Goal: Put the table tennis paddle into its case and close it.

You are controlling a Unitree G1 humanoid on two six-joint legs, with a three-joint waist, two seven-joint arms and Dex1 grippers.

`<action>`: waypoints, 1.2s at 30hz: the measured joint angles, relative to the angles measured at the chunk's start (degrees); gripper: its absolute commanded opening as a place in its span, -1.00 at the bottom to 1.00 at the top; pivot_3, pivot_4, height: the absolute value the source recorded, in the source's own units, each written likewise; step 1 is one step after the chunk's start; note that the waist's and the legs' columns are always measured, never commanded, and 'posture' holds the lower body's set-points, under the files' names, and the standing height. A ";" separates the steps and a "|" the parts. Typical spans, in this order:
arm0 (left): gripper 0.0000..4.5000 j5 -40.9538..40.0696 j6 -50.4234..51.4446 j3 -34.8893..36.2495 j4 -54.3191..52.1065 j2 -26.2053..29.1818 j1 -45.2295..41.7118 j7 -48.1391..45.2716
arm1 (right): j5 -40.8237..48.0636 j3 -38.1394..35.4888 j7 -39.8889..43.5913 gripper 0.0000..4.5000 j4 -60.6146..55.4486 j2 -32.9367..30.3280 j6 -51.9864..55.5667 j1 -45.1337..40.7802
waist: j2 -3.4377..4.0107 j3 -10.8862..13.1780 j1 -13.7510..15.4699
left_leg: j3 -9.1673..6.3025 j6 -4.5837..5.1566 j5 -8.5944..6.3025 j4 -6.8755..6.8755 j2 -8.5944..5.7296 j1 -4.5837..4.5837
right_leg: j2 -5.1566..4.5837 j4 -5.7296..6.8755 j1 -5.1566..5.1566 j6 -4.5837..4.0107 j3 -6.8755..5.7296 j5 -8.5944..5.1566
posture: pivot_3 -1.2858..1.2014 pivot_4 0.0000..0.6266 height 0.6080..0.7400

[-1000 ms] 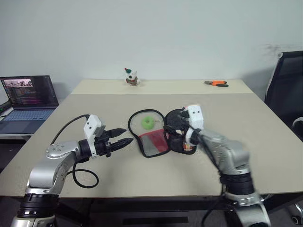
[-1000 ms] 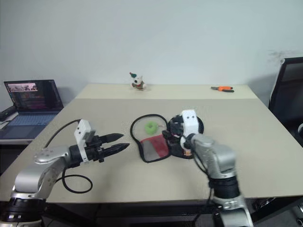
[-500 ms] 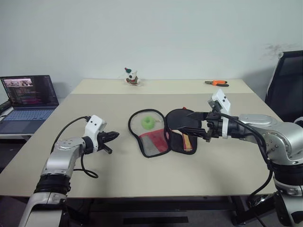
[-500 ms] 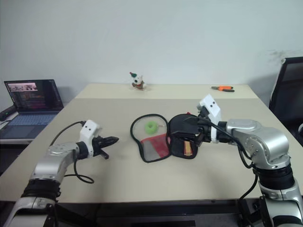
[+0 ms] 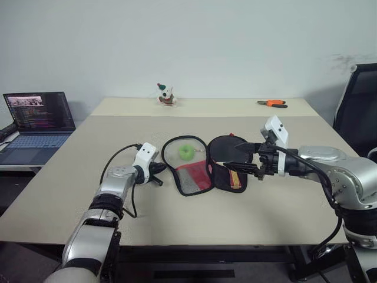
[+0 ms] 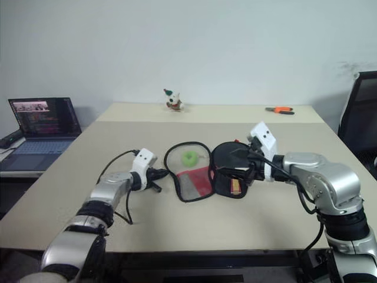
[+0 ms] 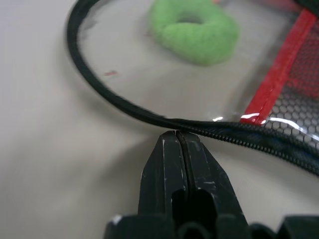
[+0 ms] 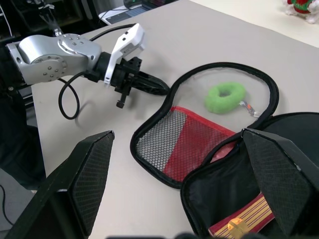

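Black zip edge of case (image 5: 187, 171) | left claw (image 7: 175, 137) closed, empty | right claw (image 5: 244, 157) wide, empty

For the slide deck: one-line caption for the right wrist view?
Open right gripper above the unzipped case, paddle inside; shut left gripper at the flap's zip edge.

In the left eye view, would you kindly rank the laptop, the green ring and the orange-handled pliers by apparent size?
1. laptop, partly cut off
2. orange-handled pliers, far back
3. green ring, close to the pliers' size, so unsure
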 measured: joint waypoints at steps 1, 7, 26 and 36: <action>-0.99 0.21 -1.03 -0.04 0.26 -0.83 -1.08 0.06 | -0.04 -0.05 -0.18 1.00 -0.01 -0.49 -0.01 0.27 | -0.01 0.00 0.05 | -0.05 0.00 0.00 0.04 -0.02 -0.07 | -0.01 0.00 -0.04 0.00 -0.04 0.00 | 0.03 -0.52 1.00; -0.99 0.03 -4.41 0.23 0.13 -6.25 -11.21 -0.98 | 0.00 -0.94 -0.61 1.00 0.08 -3.76 -0.06 2.07 | -0.10 0.06 0.24 | -0.12 -0.01 0.01 0.27 -0.07 -0.65 | -0.03 0.07 -0.48 0.03 -0.15 0.02 | 0.03 -0.52 1.00; -0.99 -3.90 -7.07 3.65 0.93 -12.00 -12.61 -7.78 | -2.48 -4.97 -5.44 1.00 7.82 -5.83 0.16 5.10 | -0.11 0.07 -0.93 | 0.17 0.02 0.00 0.33 0.03 -0.47 | 0.07 0.25 -0.53 0.04 0.18 0.02 | 0.03 -0.52 1.00; -0.99 -15.40 12.97 6.69 -38.82 3.99 11.13 -21.16 | -8.70 -1.93 -9.80 1.00 24.53 4.50 -2.71 0.79 | -0.04 0.12 -0.99 | 0.00 0.01 0.00 0.70 0.01 -0.54 | 0.01 0.55 -0.53 0.03 0.30 0.02 | 0.03 -0.52 1.00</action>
